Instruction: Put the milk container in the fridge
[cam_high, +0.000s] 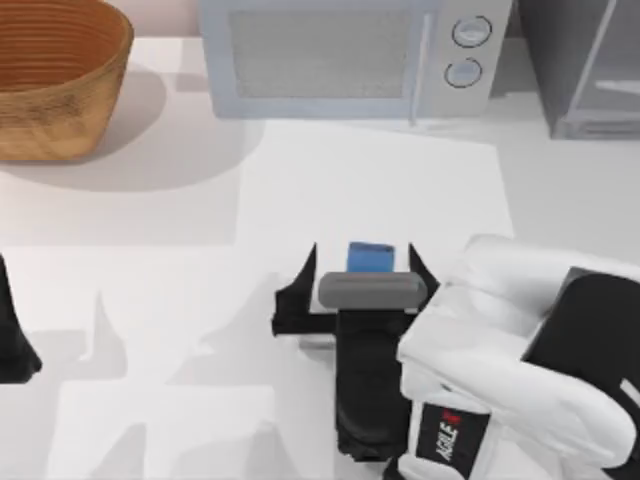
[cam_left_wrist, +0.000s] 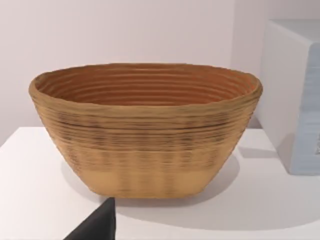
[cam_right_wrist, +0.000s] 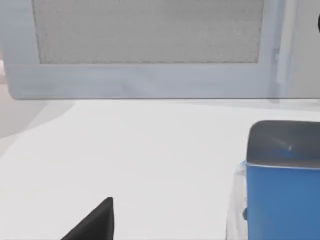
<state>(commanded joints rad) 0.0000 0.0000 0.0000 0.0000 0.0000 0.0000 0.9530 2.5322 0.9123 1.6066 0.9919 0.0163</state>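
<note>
Our white table (cam_high: 150, 220) carries everything. At its far right corner stands the fridge (cam_high: 580, 60), a dark grey cabinet with a pale framed door, only partly in sight. Just to its left, along the far edge, sits the pale microwave (cam_high: 345, 55) with two round knobs (cam_high: 470, 50) on its right side; our right wrist view faces its mesh door (cam_right_wrist: 150, 30). At the far left corner rests the woven basket (cam_high: 55, 75), which our left wrist view looks at straight on, with the microwave's side just beside it.

Our right arm (cam_high: 520, 350) reaches in from the near right, and its hand (cam_high: 362, 275) is at the middle of the table with its dark fingers (cam_high: 300, 290) spread wide. The milk container (cam_high: 370, 256) stands on the table between those fingers, nearer the right one, well apart from the fridge; we cannot tell whether either finger touches it.

Our left arm (cam_high: 15, 340) is parked at the near left edge; we cannot tell how its hand stands.
</note>
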